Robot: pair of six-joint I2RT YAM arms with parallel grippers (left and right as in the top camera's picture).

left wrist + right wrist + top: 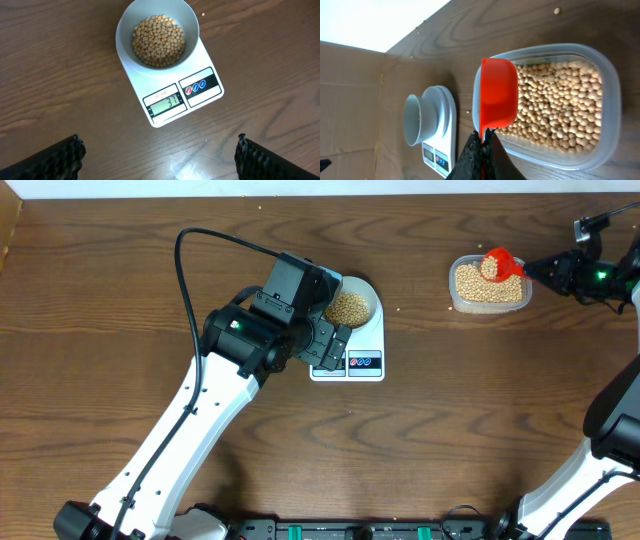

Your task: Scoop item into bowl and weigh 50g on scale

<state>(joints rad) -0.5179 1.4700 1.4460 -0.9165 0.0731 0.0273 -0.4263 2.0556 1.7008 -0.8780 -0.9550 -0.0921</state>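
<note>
Soybeans [158, 41] part-fill the bowl [125, 25] on the scale [150, 84], whose display [165, 102] seems to read 37, so more is needed. The right gripper [482, 137], clenched on the red scoop [497, 95], holds it over the far-right tub [609, 90]. The left gripper [160, 152] hangs released above the scale.

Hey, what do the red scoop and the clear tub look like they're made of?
The red scoop looks like moulded plastic: uniform bright colour, smooth soft sheen. The tub is probably clear plastic too: the beans show through its thin glossy wall.
</note>
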